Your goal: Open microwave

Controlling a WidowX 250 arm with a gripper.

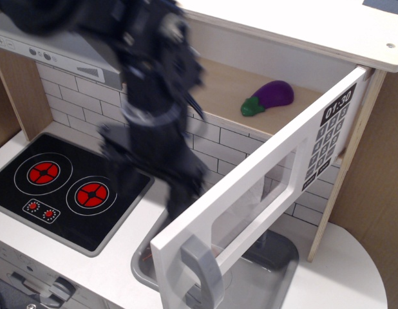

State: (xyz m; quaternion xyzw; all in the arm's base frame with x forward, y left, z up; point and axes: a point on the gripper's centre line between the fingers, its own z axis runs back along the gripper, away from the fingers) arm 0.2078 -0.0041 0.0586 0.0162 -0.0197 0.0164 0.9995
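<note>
The white toy microwave (353, 38) sits at the top right, and its door (263, 193) stands swung far out toward the front. The grey bar handle (202, 270) is at the door's free edge, low in the view. The keypad and clock (328, 135) are near the hinge side. My black arm comes down from the upper left, blurred by motion. My gripper (178, 196) is just behind the door's free edge, on its inner side. Its fingers are too blurred to tell apart. A purple toy eggplant (271, 96) lies inside the open cavity.
A black two-burner stove (57, 187) is at the left on the white counter. A grey sink (144, 261) lies below the open door, mostly hidden by it. A grey range hood (51, 51) is at the upper left. A wooden side panel (373, 180) stands at the right.
</note>
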